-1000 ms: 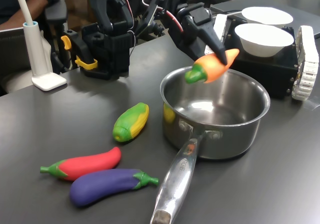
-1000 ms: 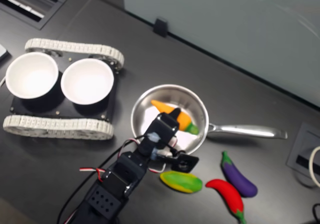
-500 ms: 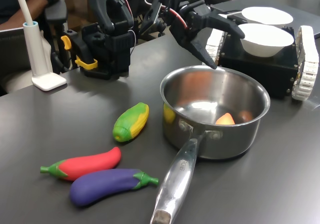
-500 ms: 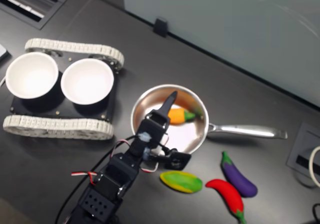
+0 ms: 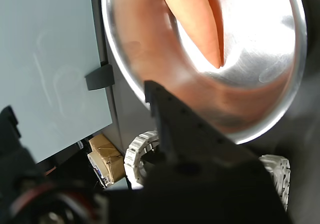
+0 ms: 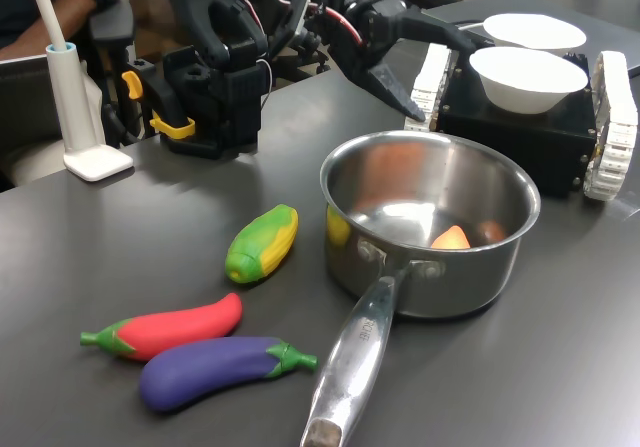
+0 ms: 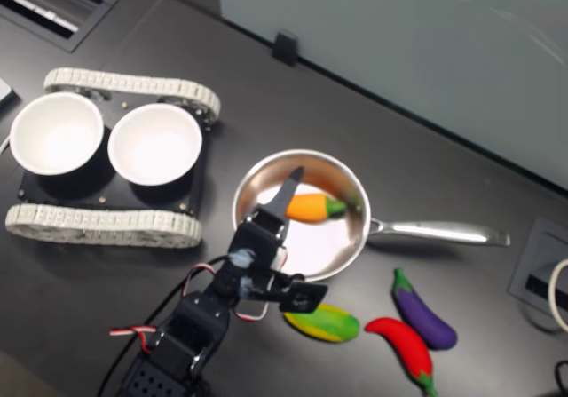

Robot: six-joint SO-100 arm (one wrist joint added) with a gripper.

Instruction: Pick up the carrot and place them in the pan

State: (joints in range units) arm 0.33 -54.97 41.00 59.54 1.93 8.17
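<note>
The carrot (image 7: 312, 207) lies in the pan (image 7: 346, 237), just beyond the gripper (image 6: 425, 62). The gripper is empty, jaws spread wide, above the pan's rim.

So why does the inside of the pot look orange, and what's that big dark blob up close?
Wrist view: the carrot mirrors in the shiny pan wall; the blob is the gripper, blurred. First exterior view: sharp, with soft glare inside the pan.

Around my station I register a dark grey matte tabletop (image 6: 120, 257), a pale grey-blue panel (image 7: 399, 51) along its far edge in the second exterior view, a recessed slot (image 7: 543, 277) at the second exterior view's right, and even overhead light.
</note>
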